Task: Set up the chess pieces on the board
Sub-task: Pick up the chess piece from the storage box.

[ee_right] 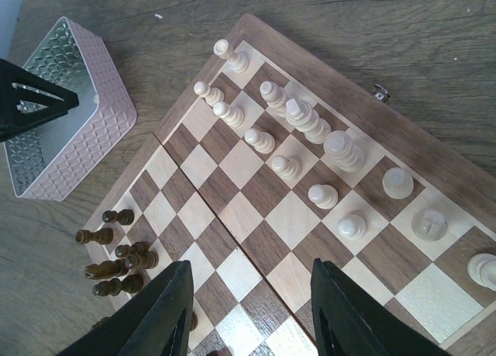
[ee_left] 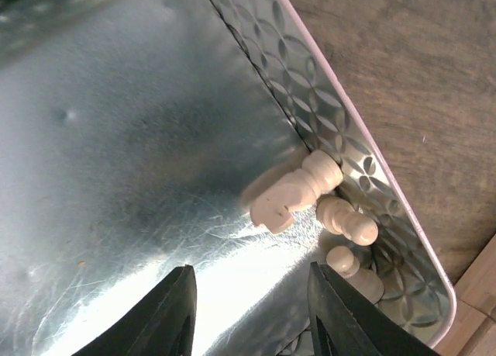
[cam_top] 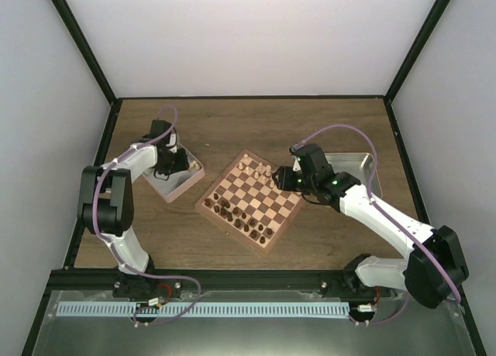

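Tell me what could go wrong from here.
The three light pieces lie crowded in a corner of the tray, so the left fingers may jam against its wall or knock a neighbour away. Over the board, the right fingers hang near standing pieces and could topple one.

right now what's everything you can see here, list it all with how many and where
table: one, brown wood, under everything
board: one, light and dark brown checks, mid-table, turned cornerwise
light pieces: about thirteen, beige, along the board's far side
dark pieces: several, dark brown, along the board's near side; count unclear
loose pieces: three showing, beige, in a corner of the pink tray
pink tray: one, silver inside, left of the board
silver tray: one, right of the board, partly hidden
left gripper: black fingers, open over the pink tray's floor, empty
right gripper: black fingers, open above the board, empty
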You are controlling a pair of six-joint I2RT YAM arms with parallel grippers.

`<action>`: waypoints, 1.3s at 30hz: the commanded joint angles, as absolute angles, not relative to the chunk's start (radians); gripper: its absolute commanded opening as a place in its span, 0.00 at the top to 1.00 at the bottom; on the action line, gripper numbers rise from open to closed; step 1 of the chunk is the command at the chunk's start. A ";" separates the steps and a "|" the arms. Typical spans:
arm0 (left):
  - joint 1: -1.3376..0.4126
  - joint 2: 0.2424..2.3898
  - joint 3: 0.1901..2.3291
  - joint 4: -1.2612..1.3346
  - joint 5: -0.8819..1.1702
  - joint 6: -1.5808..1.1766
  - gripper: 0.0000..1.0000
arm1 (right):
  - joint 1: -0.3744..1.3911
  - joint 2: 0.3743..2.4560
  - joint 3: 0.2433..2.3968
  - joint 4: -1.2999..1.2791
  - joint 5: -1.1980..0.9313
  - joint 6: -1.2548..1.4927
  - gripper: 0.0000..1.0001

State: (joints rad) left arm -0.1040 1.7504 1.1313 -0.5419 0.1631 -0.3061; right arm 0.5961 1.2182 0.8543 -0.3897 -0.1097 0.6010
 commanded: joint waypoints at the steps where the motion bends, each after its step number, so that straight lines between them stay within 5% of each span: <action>1: -0.105 1.808 1.196 -0.598 0.222 -0.183 0.56 | 0.596 1.220 0.859 -0.370 -0.122 0.612 0.56; 7: -0.105 1.876 1.301 -0.649 0.205 -0.129 0.50 | 0.596 1.227 0.859 -0.364 -0.127 0.612 0.57; 15: -0.106 1.966 1.364 -0.710 0.195 -0.086 0.61 | 0.596 1.228 0.853 -0.361 -0.121 0.607 0.56; 27: -0.107 1.966 1.363 -0.697 0.233 -0.100 0.61 | 0.596 1.232 0.854 -0.359 -0.123 0.608 0.56; 39: -0.138 1.994 1.309 -0.721 -0.019 -0.226 0.80 | 0.595 1.229 0.853 -0.360 -0.125 0.611 0.56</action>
